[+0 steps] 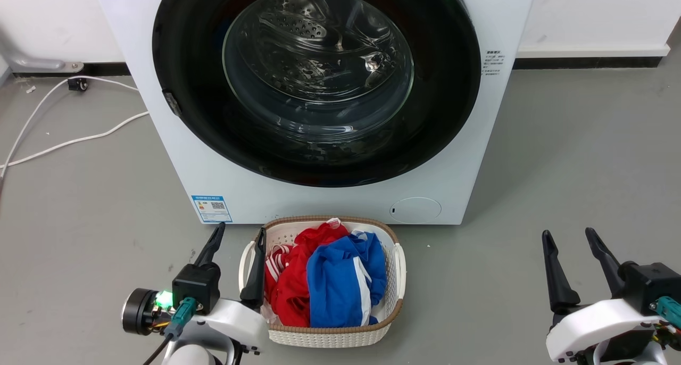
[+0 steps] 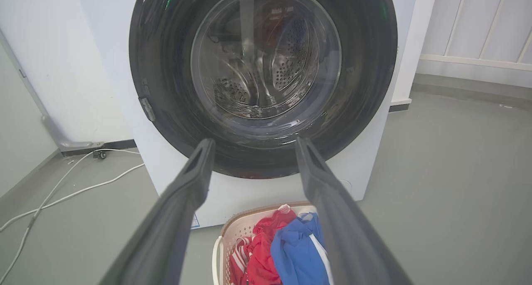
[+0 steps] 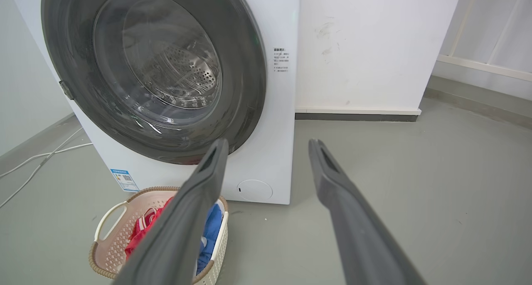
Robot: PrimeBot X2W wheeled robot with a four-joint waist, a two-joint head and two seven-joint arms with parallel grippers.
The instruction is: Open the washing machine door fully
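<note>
Left gripper [image 1: 240, 228] hangs low with its fingers spread wide and nothing between them; right gripper [image 1: 567, 232] is the same, wide and empty, off to the right over the floor [image 1: 558, 168]; in the head view the left one's inner finger overlaps the left handle of the basket [image 1: 330, 333], and I cannot tell whether it touches. Door [image 1: 318, 72] is shut, flush against the front of the machine [image 1: 330, 202], ahead of both grippers and above them.

Likely the only purchase is the door's right edge, as the small grey piece [image 1: 171, 103] on the left edge looks like the hinge; the rim is glossy, so wide fingers could close beside it or slide off, leaving the door latched. A pull straight back, rather than along the door's arc, would probably wrench the grip loose partway; the door would then hang ajar, not fully open. Basket, heaped with red and blue clothes [image 1: 324, 280], stands just before the machine under the door's lower rim; a rising left arm could catch its handle and drag or tip it. White cable [image 1: 80, 139] lies on the floor at the left; rolling that way risks snagging it. Glass is set back behind the black rim; a misjudged reach would knock the rim.
</note>
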